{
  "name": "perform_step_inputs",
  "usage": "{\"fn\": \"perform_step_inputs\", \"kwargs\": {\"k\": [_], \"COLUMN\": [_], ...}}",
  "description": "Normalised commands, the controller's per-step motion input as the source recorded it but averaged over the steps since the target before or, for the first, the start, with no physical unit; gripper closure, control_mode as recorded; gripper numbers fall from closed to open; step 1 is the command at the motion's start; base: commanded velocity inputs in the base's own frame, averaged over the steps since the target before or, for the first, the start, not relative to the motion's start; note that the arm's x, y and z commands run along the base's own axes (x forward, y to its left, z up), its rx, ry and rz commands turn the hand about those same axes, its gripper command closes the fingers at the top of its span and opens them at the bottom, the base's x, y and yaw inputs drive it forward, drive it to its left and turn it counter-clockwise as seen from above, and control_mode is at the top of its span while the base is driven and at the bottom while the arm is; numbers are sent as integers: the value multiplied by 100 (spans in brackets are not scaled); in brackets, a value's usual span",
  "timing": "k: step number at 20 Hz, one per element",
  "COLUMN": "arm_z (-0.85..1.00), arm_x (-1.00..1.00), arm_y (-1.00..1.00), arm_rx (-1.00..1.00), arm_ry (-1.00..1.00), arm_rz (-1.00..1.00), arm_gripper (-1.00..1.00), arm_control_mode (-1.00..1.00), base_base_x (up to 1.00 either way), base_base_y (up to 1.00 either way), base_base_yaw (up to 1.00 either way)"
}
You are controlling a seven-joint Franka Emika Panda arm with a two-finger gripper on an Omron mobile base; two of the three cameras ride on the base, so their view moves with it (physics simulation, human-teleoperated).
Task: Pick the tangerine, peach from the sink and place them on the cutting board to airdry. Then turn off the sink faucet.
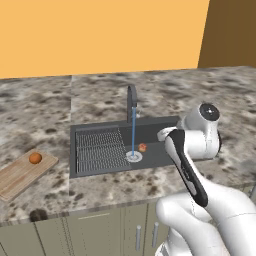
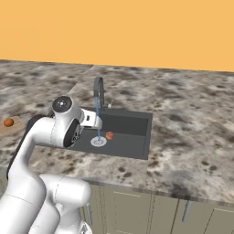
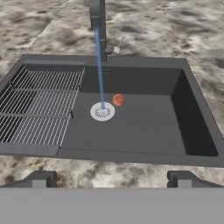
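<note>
Counter's cutting board point(image 1: 22, 172) edge cut off.

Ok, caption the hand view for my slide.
Open gripper above the sink; peach beside the drain, faucet running.

The speckled brown-grey stone countertop point(image 1: 60, 100) looks polished yet mottled. The dark grey rectangular sink point(image 3: 131, 131) is matt and smooth, its draining grid point(image 3: 39, 105) ribbed, its round silver drain point(image 3: 103, 112) metallic. The flat light-brown wooden cutting board point(image 1: 20, 175) shows lengthwise grain stripes. The slim dark grey faucet point(image 1: 131, 102) looks matt.
</note>
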Motion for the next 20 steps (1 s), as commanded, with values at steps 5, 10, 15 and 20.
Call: {"fn": "perform_step_inputs", "kwargs": {"k": [5,10,15,20], "arm_z": [-24,-26,-31,-24], "arm_x": [35,32,31,29], "arm_y": [0,0,0,0], "arm_rx": [0,0,0,0], "arm_ry": [4,0,0,3], "arm_rz": [0,0,0,0], "arm_gripper": [-100,-100,-100,-100], "arm_control_mode": [-100,-100,-100,-100], "base_base_x": [0,0,0,0], "base_base_y": [0,0,0,0], "base_base_yaw": [0,0,0,0]}}
